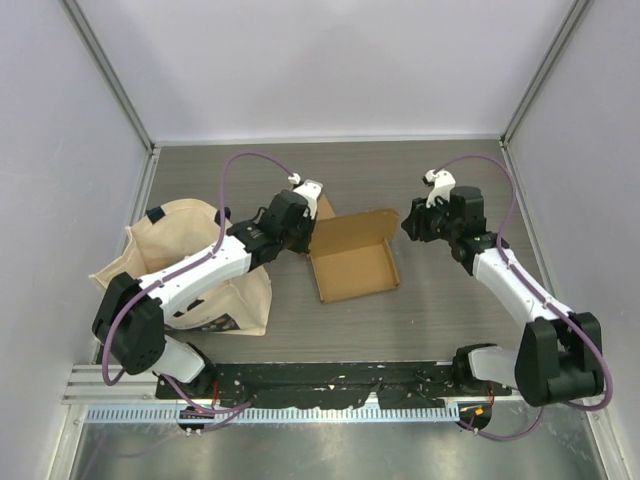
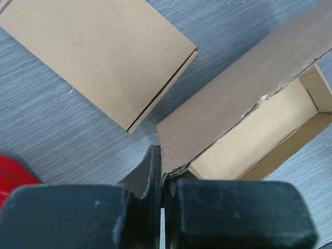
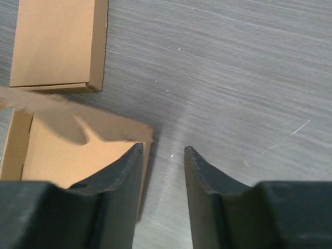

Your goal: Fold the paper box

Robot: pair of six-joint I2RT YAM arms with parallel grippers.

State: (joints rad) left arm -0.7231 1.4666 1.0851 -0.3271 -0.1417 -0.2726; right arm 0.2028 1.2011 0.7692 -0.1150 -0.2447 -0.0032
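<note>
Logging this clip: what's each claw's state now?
Left claw: closed on a flap of the paper box.
Right claw: open, holding nothing.

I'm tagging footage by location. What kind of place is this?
Probably a robotics lab test cell: plain white panel walls box in a grey table, and a left arm and right arm are bolted to a black rail at its near edge, working a paper box.

Bright even light, soft shadows, wrist views — near fingers (image 3: 212, 181) slightly blurred
</note>
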